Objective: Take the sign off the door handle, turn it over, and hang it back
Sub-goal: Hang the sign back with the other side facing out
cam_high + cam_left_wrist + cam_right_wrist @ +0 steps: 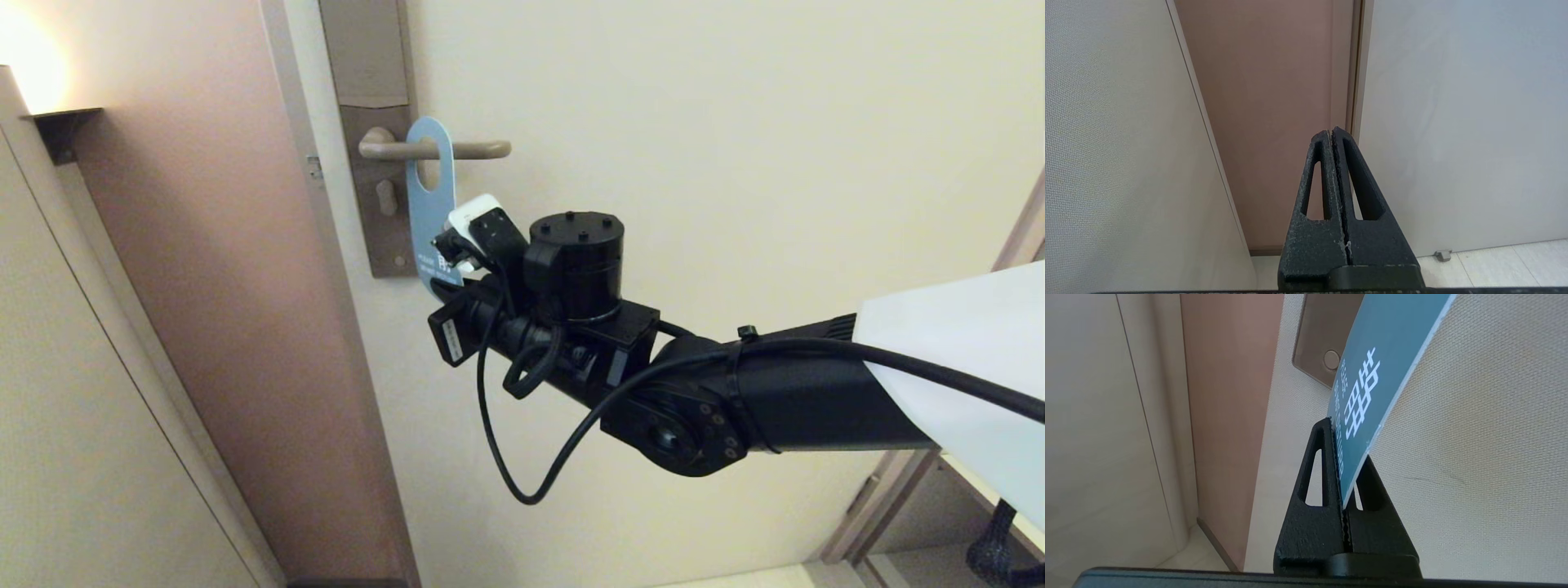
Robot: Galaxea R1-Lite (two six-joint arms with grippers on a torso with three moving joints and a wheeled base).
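Item 1: right gripper [1345, 457], black, wedge-fingered, reaching up from the near arm and pinching the lower end of the sign between its fingers.

Item 2: the sign [430, 204], a flat rounded-oblong door hanger, blue face with white lettering showing, rising above the gripper and hanging by its oval hole.

Item 3: the door handle [437, 149], a slim horizontal beige-grey metal lever, passing through that hole above the gripper, on a tall brownish-grey backplate [371, 122] beyond.

Item 4: left gripper [1333, 171], idling off to the side, fingers pressed together on nothing.

Step judged in hand: taking the sign off, or finishing the re-hang; the frames are not settling which. Removal is calling for sliding the loop along the lever past its rounded free end.
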